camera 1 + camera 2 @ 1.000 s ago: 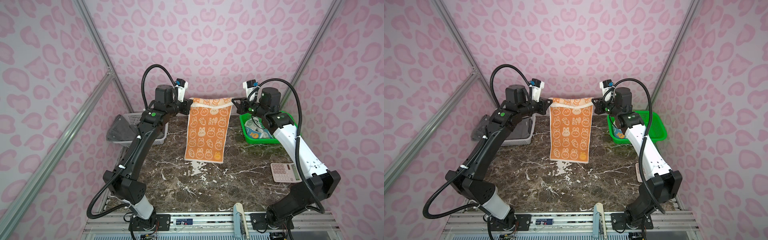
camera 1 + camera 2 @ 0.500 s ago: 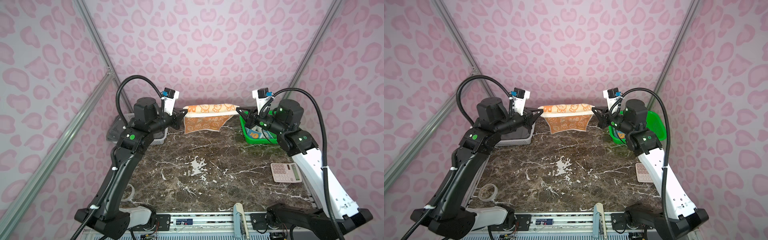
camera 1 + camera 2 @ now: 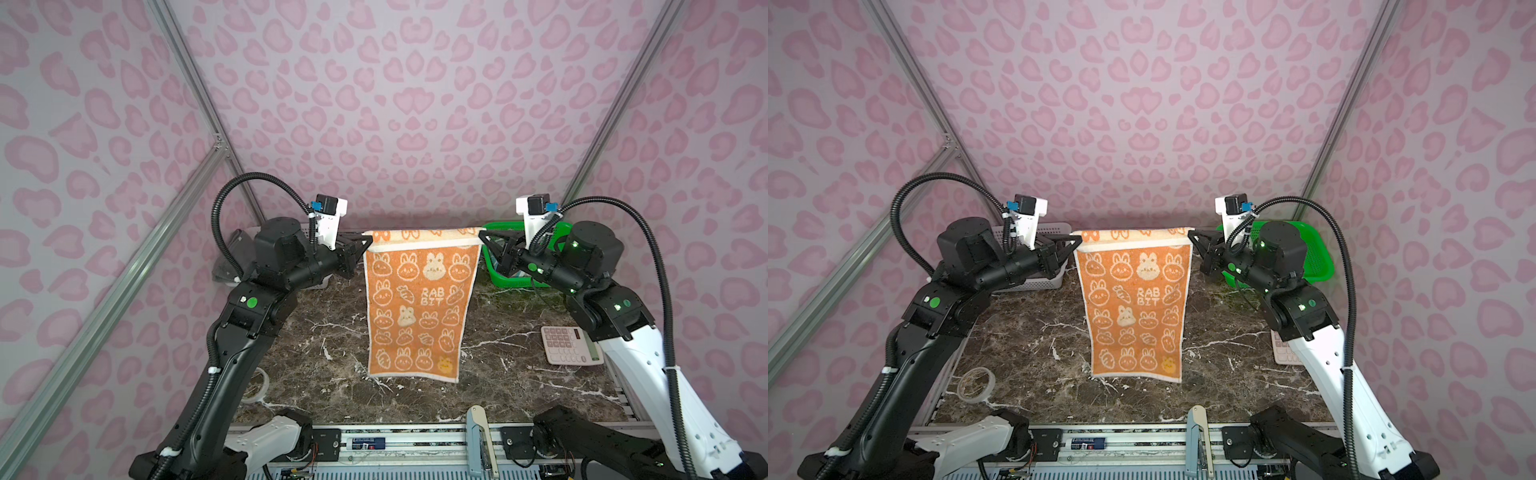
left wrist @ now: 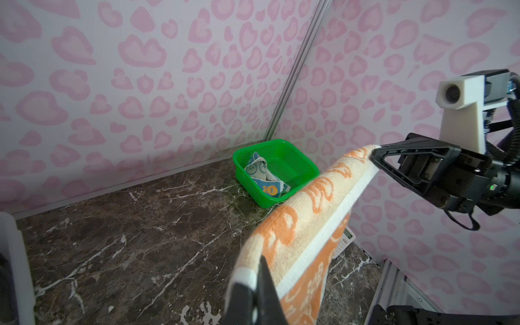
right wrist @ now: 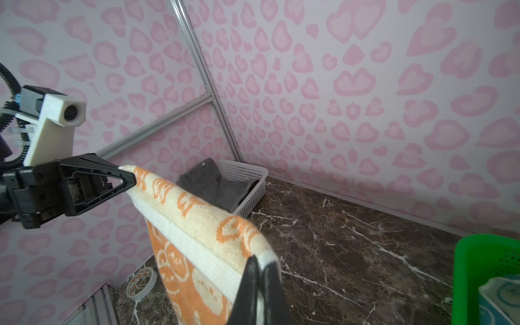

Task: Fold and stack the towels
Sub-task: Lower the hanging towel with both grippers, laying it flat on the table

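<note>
The orange towel [image 3: 419,307] with cream rabbit prints hangs full length between my two grippers over the marble table, its top edge folded over and pulled taut. In both top views my left gripper [image 3: 365,242] is shut on the towel's upper left corner and my right gripper [image 3: 482,237] on its upper right corner. The wrist views show each corner pinched: the left gripper [image 4: 259,263] and the right gripper [image 5: 260,261]. The blue towel [image 4: 261,174] lies crumpled in the green basket [image 4: 284,146]. The dark grey towel [image 5: 216,185] lies in the white basket [image 5: 253,171].
A calculator [image 3: 569,345] lies at the table's right edge. A tape roll [image 3: 976,384] lies near the front left corner. The white basket [image 3: 1050,232] stands at the back left, the green basket [image 3: 1316,257] at the back right. Pink patterned walls close three sides.
Both arms pulled back from the rear wall and rose. The orange towel swung up and back half a second ago; now it hangs straight down, nearer the front.
</note>
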`<state>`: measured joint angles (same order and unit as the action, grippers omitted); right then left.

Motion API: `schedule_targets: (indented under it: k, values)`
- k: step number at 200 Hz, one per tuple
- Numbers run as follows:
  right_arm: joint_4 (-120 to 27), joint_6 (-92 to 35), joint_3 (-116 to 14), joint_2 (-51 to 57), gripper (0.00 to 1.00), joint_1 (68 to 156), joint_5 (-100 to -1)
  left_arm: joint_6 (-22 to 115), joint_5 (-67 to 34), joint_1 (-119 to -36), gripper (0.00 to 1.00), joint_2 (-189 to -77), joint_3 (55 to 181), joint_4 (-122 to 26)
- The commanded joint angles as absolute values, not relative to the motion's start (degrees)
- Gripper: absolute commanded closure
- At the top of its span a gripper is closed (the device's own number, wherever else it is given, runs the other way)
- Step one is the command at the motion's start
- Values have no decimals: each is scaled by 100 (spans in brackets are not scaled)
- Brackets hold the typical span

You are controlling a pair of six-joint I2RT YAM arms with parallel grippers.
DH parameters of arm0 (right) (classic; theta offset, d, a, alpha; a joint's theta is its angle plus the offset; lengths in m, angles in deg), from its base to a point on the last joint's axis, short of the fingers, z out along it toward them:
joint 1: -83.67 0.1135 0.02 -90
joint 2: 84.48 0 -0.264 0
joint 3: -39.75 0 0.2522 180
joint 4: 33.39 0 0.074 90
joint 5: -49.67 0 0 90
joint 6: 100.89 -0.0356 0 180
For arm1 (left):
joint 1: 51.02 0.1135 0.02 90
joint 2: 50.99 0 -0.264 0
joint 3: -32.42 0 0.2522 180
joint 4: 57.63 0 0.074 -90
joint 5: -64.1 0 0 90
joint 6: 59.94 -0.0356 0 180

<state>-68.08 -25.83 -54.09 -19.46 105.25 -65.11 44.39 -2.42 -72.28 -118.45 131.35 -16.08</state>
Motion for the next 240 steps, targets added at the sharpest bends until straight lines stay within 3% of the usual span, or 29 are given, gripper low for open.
schedule_targets:
  k: [1, 47, 102, 141, 240]
  values:
    - [-6923, -2621, -5382, -1414, 100, 10478, -5961, 4514, -771, -7187, 97, -12313, 13089, -1757]
    - [-6546, -2763, -5674, 277, 100, 10091, -6380, 4248, -753, -6977, 97, -14113, 13469, -1913]
    - [-6561, -2803, -6540, 1858, 100, 9773, -6919, 4166, 160, -6633, 97, -15799, 14289, -1952]
    - [-6518, -2940, -6109, 1952, 100, 9773, -7012, 4103, 503, -6633, 97, -15849, 14012, -1884]
    - [-7012, -3317, -4408, 780, 100, 10031, -7127, 4372, 814, -6637, 97, -14717, 12034, -1881]
